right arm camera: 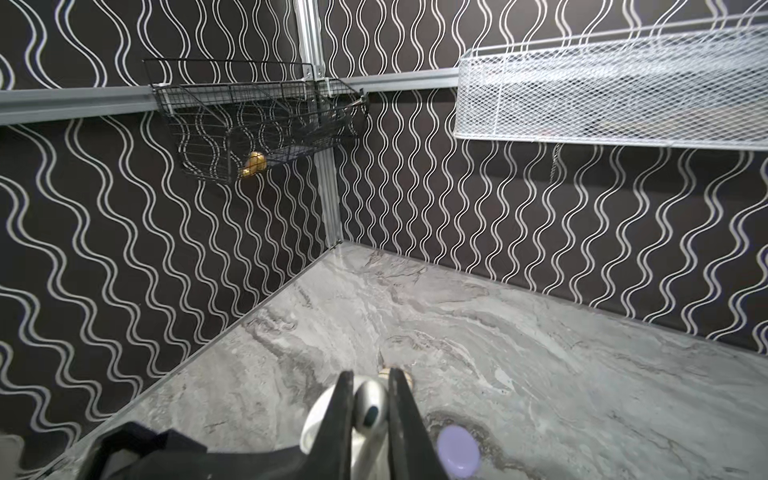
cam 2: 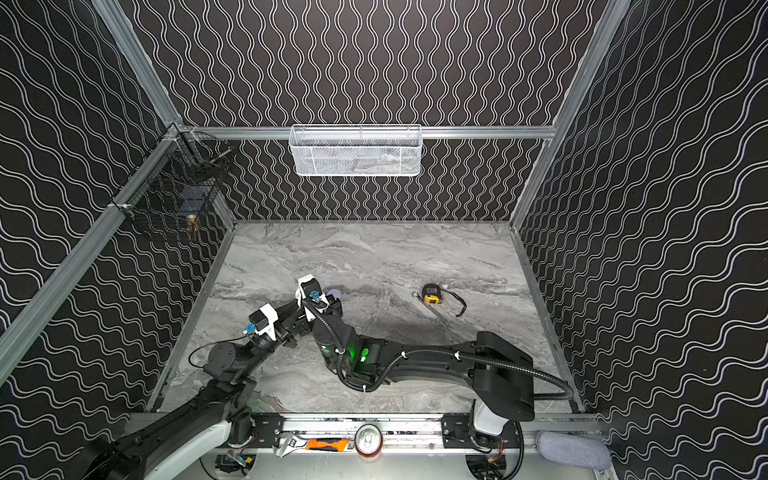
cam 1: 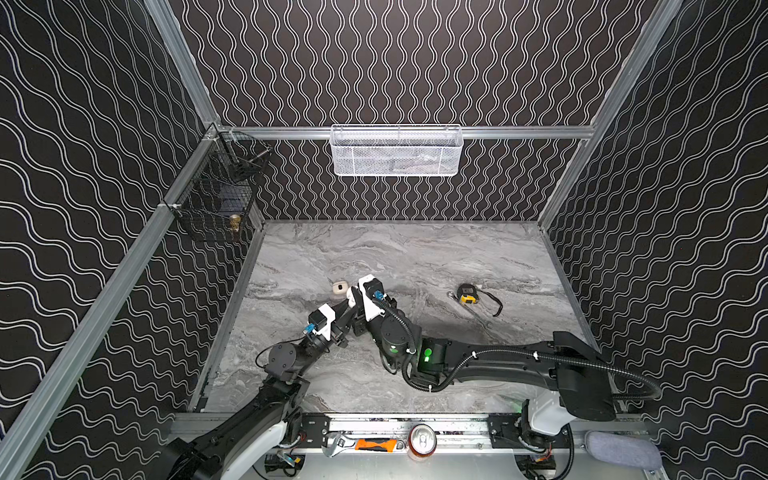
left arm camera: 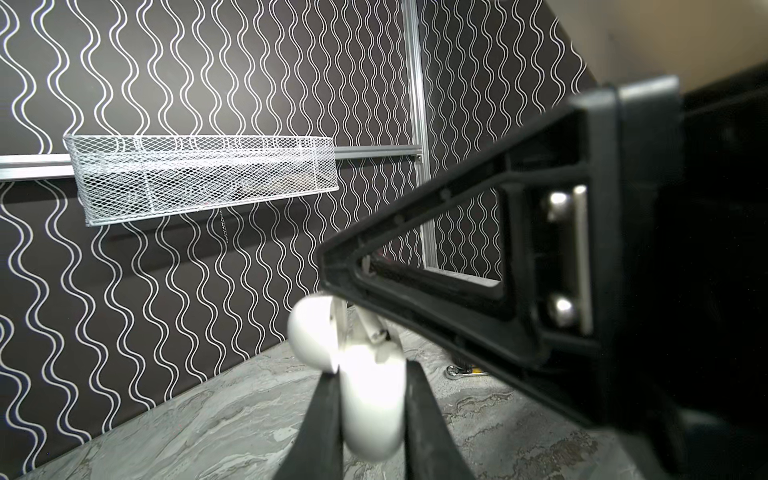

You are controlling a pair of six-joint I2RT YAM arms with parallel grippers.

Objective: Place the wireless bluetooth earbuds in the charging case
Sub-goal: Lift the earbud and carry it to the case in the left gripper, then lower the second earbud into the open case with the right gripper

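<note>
My left gripper (left arm camera: 370,370) is shut on a white charging case (left arm camera: 372,403), whose lid (left arm camera: 311,332) stands open. My right gripper (right arm camera: 370,374) is shut on a white wireless bluetooth earbud (right arm camera: 370,405) with a short stem. It holds the earbud directly over the case's open mouth, with the stem (left arm camera: 372,328) pointing down into it. Whether the stem touches the case I cannot tell. In a top view both grippers meet left of the table's centre, the left gripper (cam 1: 348,305) under the right gripper (cam 1: 354,296).
A cream case (cam 1: 338,287) and a lilac case (cam 2: 333,294) lie on the marble table beside the grippers. A yellow tape measure (cam 1: 468,293) lies to the right. A white mesh basket (cam 1: 397,151) and a black wire basket (cam 1: 216,195) hang on the walls.
</note>
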